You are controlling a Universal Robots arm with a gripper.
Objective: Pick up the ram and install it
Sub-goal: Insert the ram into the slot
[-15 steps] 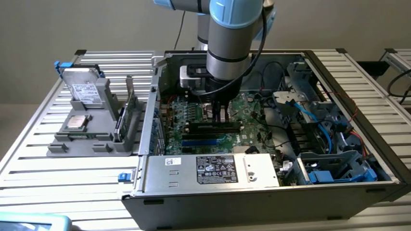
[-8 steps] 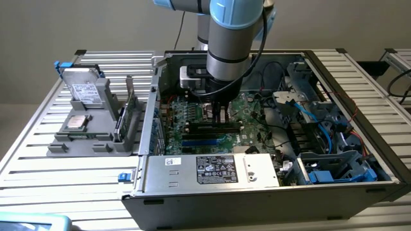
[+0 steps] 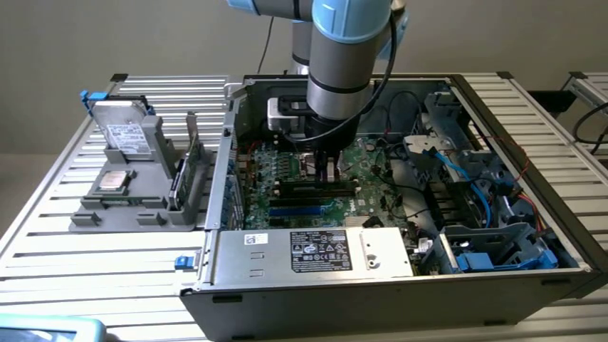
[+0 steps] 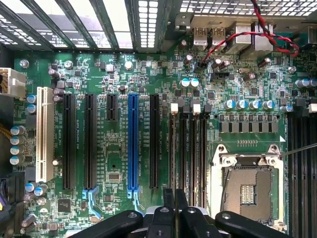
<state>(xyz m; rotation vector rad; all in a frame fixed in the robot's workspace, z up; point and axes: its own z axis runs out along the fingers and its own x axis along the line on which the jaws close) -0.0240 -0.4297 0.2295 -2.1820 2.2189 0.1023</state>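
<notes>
desk point(image 3: 57, 235): slatted metal top that carries the open computer case and a grey holder.
case point(image 3: 380, 303): lies on its side with the lid off, cables and drive cages towards the exterior view's right.
arm point(image 3: 347, 64): reaches straight down into the case.
board point(image 4: 119, 163): green, on the floor of the case, under the arm.
holder point(image 3: 95, 214): beside the case on the exterior view's left, with a silver drive point(image 3: 124, 132) leaning in it and a tall green card point(image 3: 195, 167) standing on edge.
claw point(image 3: 328, 178) point(image 4: 175, 193): low over the board, fingers pressed together, directly above the first of four black memory slots point(image 4: 190, 148), between the blue slot point(image 4: 132, 144) and the processor socket point(image 4: 247, 191).
ram: I cannot make it out, and I cannot tell whether it sits between the fingers.
</notes>
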